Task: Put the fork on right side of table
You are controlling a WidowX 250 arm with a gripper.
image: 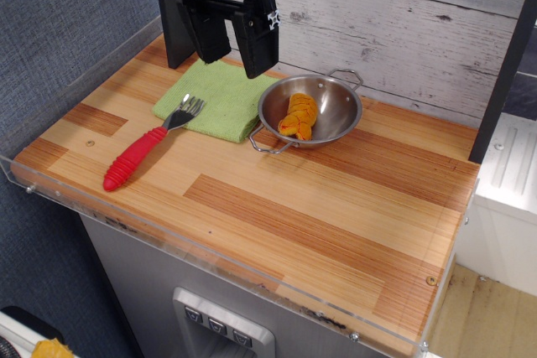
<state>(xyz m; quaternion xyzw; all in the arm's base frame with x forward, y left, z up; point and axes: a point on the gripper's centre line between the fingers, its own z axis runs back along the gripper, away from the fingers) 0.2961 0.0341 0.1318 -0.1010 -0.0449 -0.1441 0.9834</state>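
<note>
At top edge, gripper (237, 54) half cropped.

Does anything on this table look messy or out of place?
Mostly tidy. The fork lies diagonally, its silver head resting on the edge of the green cloth while the red handle sits on bare wood. Nothing looks spilled or broken.

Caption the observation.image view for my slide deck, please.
Gripper hovers above the green cloth; red-handled fork lies at the table's left, beside a steel pan.
</note>
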